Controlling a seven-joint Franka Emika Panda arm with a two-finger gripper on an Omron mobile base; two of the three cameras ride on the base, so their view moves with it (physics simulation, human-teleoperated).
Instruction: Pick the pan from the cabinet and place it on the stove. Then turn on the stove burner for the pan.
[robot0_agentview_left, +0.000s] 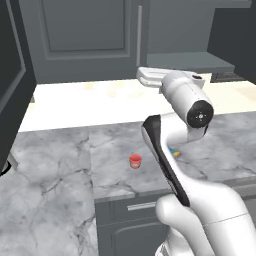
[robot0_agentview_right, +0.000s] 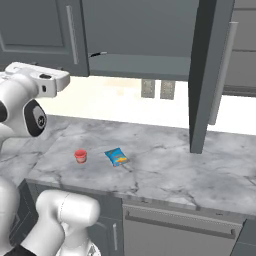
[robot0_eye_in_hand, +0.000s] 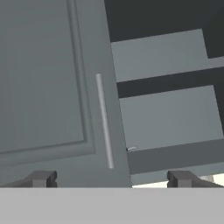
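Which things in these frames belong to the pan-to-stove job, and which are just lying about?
Job: cabinet with one door closed and shelves exposed beside it; open gripper facing it.
Lying about: red cup, blue packet, both on the marble counter.

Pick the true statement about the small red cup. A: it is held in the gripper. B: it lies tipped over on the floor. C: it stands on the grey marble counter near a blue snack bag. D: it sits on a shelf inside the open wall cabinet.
C: the red cup stands upright on the marble counter, with the blue snack bag lying just beside it.
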